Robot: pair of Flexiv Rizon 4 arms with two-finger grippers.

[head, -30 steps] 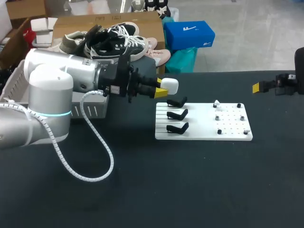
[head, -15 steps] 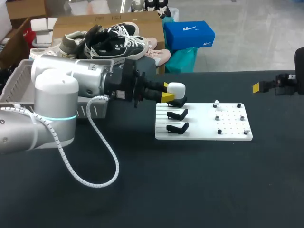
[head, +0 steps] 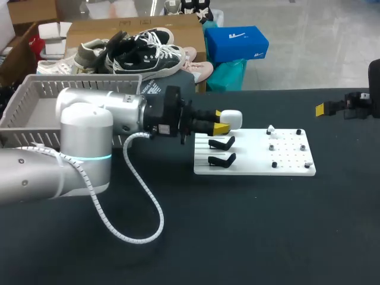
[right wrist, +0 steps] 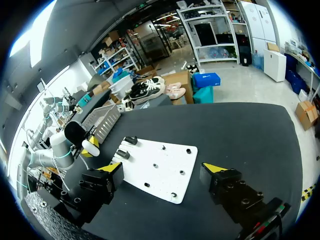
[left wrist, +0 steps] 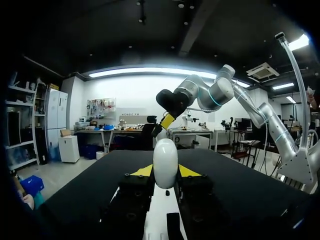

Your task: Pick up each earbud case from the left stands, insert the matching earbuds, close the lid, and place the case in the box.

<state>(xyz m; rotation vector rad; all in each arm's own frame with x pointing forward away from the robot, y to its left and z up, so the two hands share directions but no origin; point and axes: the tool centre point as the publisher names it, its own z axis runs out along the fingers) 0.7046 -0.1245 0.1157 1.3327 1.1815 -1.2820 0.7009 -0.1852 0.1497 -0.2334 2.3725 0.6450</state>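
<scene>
My left gripper (head: 222, 125) is shut on a white earbud case (head: 231, 119) and holds it just above the rear left corner of the white board (head: 255, 161). Two black stands (head: 221, 143) show in front of the case; the rearmost stand is hidden behind the gripper. In the left wrist view the case (left wrist: 165, 161) stands upright between the yellow fingertips (left wrist: 142, 171). Small pegs and a small white piece (head: 271, 128) sit on the board's right half. My right gripper (right wrist: 161, 169) is open and empty, hanging well off to the right of the board (right wrist: 165, 160), and shows in the head view (head: 332, 107).
A grey mesh basket (head: 35, 95) stands at the back left of the black table, behind my left arm. A white coiled cable (head: 142, 208) hangs in a loop from that arm over the table's front left.
My left gripper has carried the case a little to the right, over the board's rear stand. The right arm has stayed put.
</scene>
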